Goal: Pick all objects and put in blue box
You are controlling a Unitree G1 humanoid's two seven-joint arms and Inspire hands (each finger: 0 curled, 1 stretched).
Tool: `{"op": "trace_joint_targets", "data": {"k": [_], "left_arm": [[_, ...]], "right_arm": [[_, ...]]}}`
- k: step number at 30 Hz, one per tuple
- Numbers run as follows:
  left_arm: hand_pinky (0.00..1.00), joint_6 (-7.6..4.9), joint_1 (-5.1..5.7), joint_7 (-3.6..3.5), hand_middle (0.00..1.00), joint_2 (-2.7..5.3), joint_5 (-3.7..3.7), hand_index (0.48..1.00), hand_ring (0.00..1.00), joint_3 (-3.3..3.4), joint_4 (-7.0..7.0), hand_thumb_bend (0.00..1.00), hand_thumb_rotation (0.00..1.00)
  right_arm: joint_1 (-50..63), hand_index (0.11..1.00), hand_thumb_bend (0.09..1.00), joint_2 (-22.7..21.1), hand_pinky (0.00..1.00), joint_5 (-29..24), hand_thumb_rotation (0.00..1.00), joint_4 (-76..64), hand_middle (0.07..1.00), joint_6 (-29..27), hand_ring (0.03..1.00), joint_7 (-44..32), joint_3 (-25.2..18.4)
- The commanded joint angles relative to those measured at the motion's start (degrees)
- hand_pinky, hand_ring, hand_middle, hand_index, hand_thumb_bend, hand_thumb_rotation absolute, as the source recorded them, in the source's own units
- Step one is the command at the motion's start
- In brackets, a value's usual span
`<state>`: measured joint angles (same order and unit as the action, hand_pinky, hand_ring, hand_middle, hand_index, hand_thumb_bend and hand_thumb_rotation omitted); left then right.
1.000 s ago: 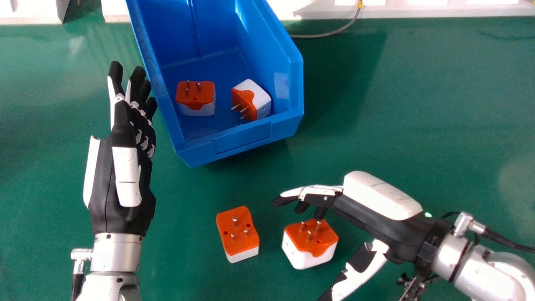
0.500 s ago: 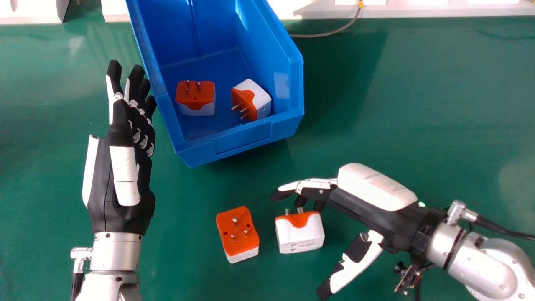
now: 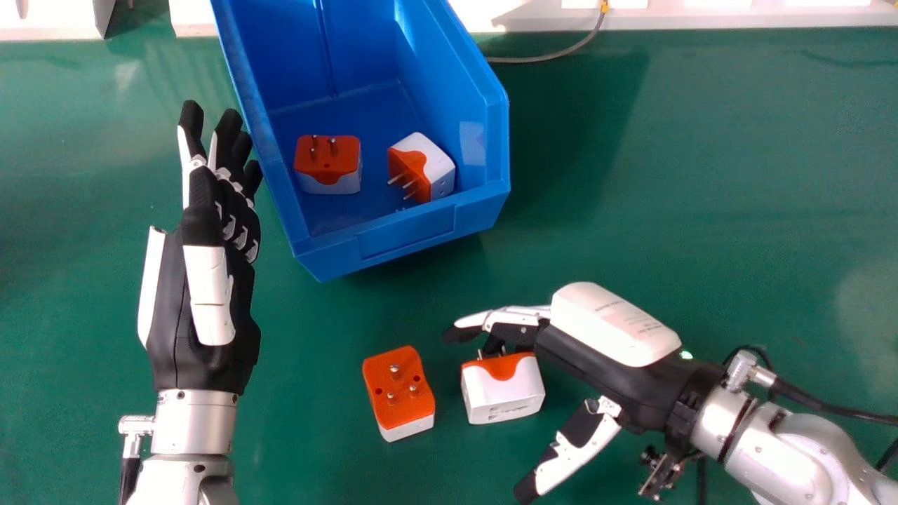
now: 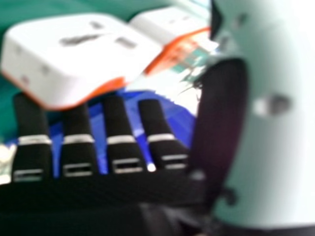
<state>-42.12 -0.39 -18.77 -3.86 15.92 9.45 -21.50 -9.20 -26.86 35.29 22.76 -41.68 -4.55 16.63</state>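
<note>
Shifted leftward: right hand and right plug, the latter also tipped. Both lie nearer than the box, as does left plug. Right hand: fingers extended beyond right plug, thumb spread wide. Left hand: straight, left of box. Inside box: two plugs.

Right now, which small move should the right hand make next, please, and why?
I would probably bring the thumb of the right hand in toward the adapter beside it. The fingers are at its orange, pronged side, but the thumb stands apart from it, so the grasp does not look closed.
</note>
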Motion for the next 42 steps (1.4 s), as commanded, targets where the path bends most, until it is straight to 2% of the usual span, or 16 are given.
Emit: {"op": "trace_joint_targets", "data": {"k": [1, 5, 7, 10, 11, 13, 14, 17, 18, 20, 23, 25, 29, 34, 38, 42], "left_arm": [[1.00, -1.25, -0.23, -0.66, 1.00, -0.30, -0.03, 1.000, 1.00, -0.02, 1.05, 0.89, 1.00], [1.00, -1.36, -0.21, -0.56, 1.00, -0.25, -0.23, 1.000, 1.00, 0.00, 0.86, 0.89, 1.00], [1.00, -1.35, -0.16, -0.45, 1.00, -0.21, -0.35, 1.000, 1.00, 0.00, 0.88, 0.89, 1.00], [1.00, -1.28, -0.07, -0.38, 1.00, -0.21, -0.43, 1.000, 1.00, -0.03, 1.03, 0.89, 1.00], [1.00, -1.22, -0.07, -0.40, 1.00, -0.24, -0.42, 1.000, 1.00, -0.02, 1.05, 0.89, 1.00], [1.00, -1.12, -0.01, -0.40, 1.00, -0.28, -0.40, 1.000, 1.00, -0.03, 1.16, 0.89, 1.00], [1.00, -1.08, 0.03, -0.37, 1.00, -0.29, -0.43, 1.000, 1.00, -0.04, 1.26, 0.89, 1.00], [1.00, -1.03, 0.06, -0.31, 1.00, -0.31, -0.48, 1.000, 1.00, -0.03, 1.33, 0.89, 1.00], [1.00, -1.06, -0.01, -0.34, 1.00, -0.35, -0.46, 1.000, 1.00, 0.00, 1.21, 0.89, 1.00], [1.00, -1.09, -0.10, -0.39, 1.00, -0.39, -0.43, 1.000, 1.00, 0.03, 1.04, 0.89, 1.00], [1.00, -1.03, -0.06, -0.35, 1.00, -0.38, -0.48, 1.000, 1.00, 0.01, 1.10, 0.88, 1.00], [1.00, -0.99, -0.05, -0.33, 1.00, -0.38, -0.49, 1.000, 1.00, 0.01, 1.16, 0.88, 1.00], [1.00, -0.88, -0.03, -0.23, 1.00, -0.38, -0.59, 1.000, 1.00, 0.01, 1.32, 0.88, 1.00], [1.00, -0.93, -0.31, -0.27, 1.00, -0.39, -0.65, 1.000, 1.00, 0.03, 0.95, 0.88, 1.00], [1.00, -0.82, -0.29, -0.05, 1.00, -0.28, -0.85, 1.000, 1.00, -0.08, 1.31, 0.87, 1.00], [1.00, -0.81, -0.39, -0.14, 1.00, -0.26, -0.68, 1.000, 1.00, -0.09, 1.25, 0.87, 1.00]], "right_arm": [[-1.41, 0.786, 0.968, 0.92, 0.58, 1.16, 0.19, 0.99, 0.775, -3.01, 0.690, 5.90, -0.50], [-2.54, 0.755, 0.946, 1.32, 0.56, 2.48, 0.17, 4.28, 0.741, -5.97, 0.661, 11.04, 0.22], [-2.98, 0.667, 0.794, 1.38, 0.50, 2.90, 0.13, 5.34, 0.650, -6.90, 0.576, 12.33, 0.48], [-3.47, 0.639, 0.740, 1.41, 0.46, 3.02, 0.10, 6.52, 0.608, -7.82, 0.535, 13.26, 0.78], [-3.60, 0.608, 0.699, 1.53, 0.42, 2.36, 0.08, 7.00, 0.581, -8.22, 0.487, 13.09, 0.88], [-3.78, 0.608, 0.699, 1.69, 0.42, 1.76, 0.08, 7.58, 0.581, -8.88, 0.487, 13.17, 1.02], [-3.86, 0.584, 0.666, 1.72, 0.36, 1.66, 0.06, 7.76, 0.559, -9.11, 0.426, 13.16, 1.03], [-4.09, 0.584, 0.666, 1.86, 0.36, 0.83, 0.06, 8.17, 0.559, -9.56, 0.426, 12.44, 0.93], [-4.15, 0.564, 0.637, 1.92, 0.30, 0.56, 0.08, 8.21, 0.487, -9.65, 0.360, 12.23, 0.93], [-4.30, 0.564, 0.637, 1.92, 0.30, 0.49, 0.08, 8.42, 0.487, -9.98, 0.360, 12.40, 0.94], [-4.45, 0.536, 0.595, 1.84, 0.20, 1.05, 0.09, 8.63, 0.382, -10.22, 0.263, 13.23, 0.90], [-4.45, 0.536, 0.595, 1.92, 0.20, 0.62, 0.09, 8.71, 0.382, -10.05, 0.263, 12.84, 0.89], [-4.20, 0.511, 0.559, 1.91, 0.12, -0.07, 0.11, 8.27, 0.288, -9.43, 0.176, 11.81, 0.90], [-4.20, 0.502, 0.545, 1.78, 0.09, -1.39, 0.11, 7.98, 0.259, -9.08, 0.146, 10.25, 0.75], [-4.28, 0.494, 0.532, 1.78, 0.07, -1.61, 0.11, 7.79, 0.242, -9.19, 0.127, 10.17, 0.42], [-4.34, 0.490, 0.526, 1.66, 0.06, -0.89, 0.12, 7.54, 0.240, -9.06, 0.120, 10.73, 0.34]]}}
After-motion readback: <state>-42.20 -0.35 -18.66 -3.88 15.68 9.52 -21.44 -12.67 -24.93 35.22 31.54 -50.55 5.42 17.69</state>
